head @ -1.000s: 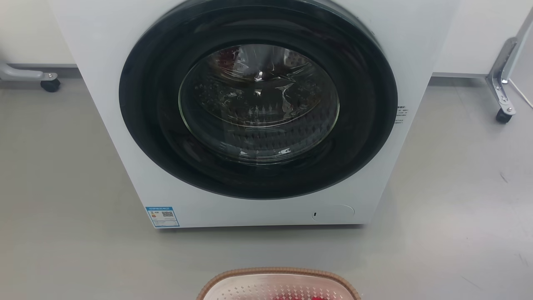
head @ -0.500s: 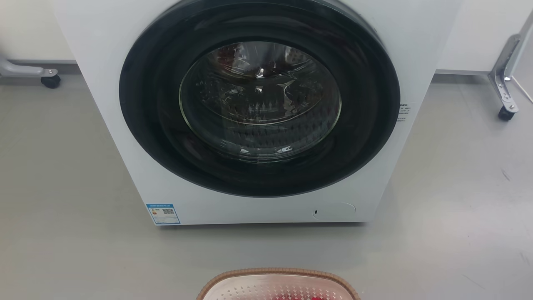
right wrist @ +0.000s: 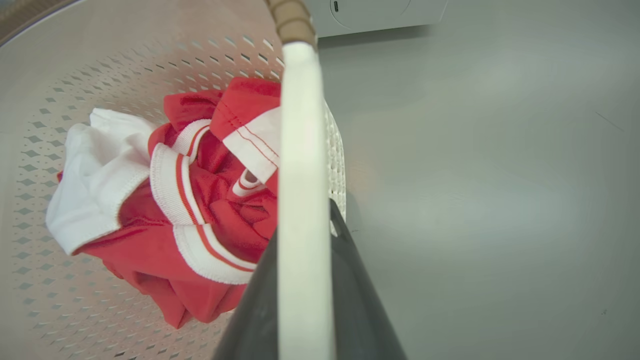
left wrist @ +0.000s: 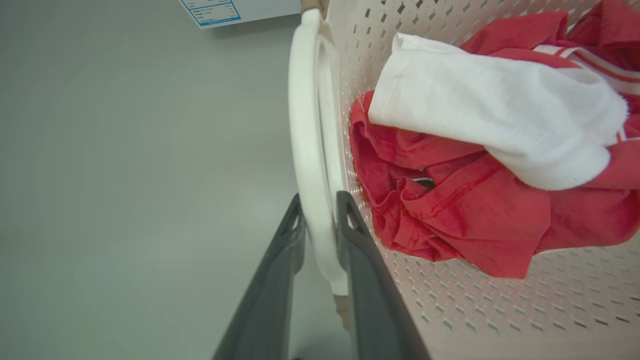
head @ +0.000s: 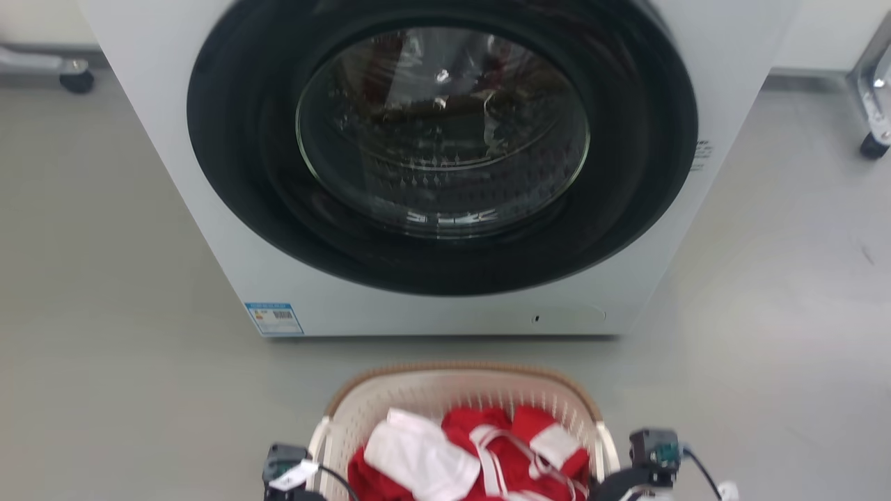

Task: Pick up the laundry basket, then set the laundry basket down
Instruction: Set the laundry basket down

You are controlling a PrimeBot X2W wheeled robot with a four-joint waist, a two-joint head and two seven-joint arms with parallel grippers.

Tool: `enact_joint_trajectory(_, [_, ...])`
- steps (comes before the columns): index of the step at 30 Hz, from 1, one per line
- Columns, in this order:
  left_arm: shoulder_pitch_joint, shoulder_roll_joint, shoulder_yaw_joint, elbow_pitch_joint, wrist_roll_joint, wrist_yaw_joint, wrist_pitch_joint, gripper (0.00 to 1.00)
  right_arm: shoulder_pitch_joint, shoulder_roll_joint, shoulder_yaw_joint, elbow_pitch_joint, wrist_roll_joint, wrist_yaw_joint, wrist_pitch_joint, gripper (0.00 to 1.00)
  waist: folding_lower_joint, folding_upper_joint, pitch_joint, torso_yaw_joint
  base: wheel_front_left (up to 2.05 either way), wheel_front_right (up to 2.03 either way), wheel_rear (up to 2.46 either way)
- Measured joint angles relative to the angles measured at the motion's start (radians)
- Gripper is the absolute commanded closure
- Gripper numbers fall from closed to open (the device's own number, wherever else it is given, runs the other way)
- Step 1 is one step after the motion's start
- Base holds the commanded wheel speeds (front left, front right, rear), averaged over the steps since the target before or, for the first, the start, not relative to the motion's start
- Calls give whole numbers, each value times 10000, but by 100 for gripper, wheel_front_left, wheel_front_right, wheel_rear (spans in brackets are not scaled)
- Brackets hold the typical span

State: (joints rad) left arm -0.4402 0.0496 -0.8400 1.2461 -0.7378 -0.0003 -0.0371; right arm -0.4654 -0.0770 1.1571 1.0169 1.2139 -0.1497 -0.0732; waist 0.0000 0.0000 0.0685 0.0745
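Laundry basket (head: 456, 369) is sitting low in the head view, directly in front of the washing machine (head: 174, 174) and apart from it, over grey floor (head: 104, 362). Cannot tell whether its base is touching the floor.

Left gripper (left wrist: 320, 202): fingers (left wrist: 275, 280) are closing narrowly on the basket's white left handle (left wrist: 304, 125), one on each side and pressing against it.

Right gripper (right wrist: 305, 235): fingers (right wrist: 350, 280) are straddling the white right handle (right wrist: 299, 150), which is running up between them; they are holding it tight.

Inside the basket, a red garment with white striped trim (left wrist: 450, 220) is lying bunched up, with a white cloth (left wrist: 490, 115) draping over its top. The machine's round door is standing closed.
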Motion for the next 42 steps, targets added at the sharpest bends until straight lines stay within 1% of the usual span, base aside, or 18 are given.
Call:
enact_joint_trajectory(7, [-1112,23,94,-211,33,71,-88,100,-1351,-15,-138,337,-96,0,-205,100,1,1,849,85,0,0,0])
enact_joint_trajectory(12, [-1754,6,109,-407,44,107,-100,100,-2025,-6,-196,734,-272,4,-345,100,2,1,1534,166,0,0,0])
enact_joint_trajectory(14, [-2010,4,102,-593,44,184,-100,100,-2343,-6,-219,945,-316,15,-424,100,2,1,1964,226,0,0,0])
enact_joint_trajectory(27, [-2961,31,10,-1047,38,362,-102,100,-3716,-15,-339,1569,-556,46,-704,100,2,2,3870,529,0,0,0])
enact_joint_trajectory(29, [-3142,36,-13,-1116,36,445,-102,100,-3941,-19,-343,1639,-629,46,-725,100,2,2,4169,578,0,0,0])
enact_joint_trajectory(40, [-4156,69,-107,-1542,25,548,-104,100,-5109,-59,-422,2182,-817,46,-970,100,2,3,5818,826,0,0,0])
enact_joint_trajectory(42, [-4364,69,-117,-1595,25,633,-144,100,-5337,-75,-445,2236,-890,48,-1014,100,1,3,6120,865,0,0,0])
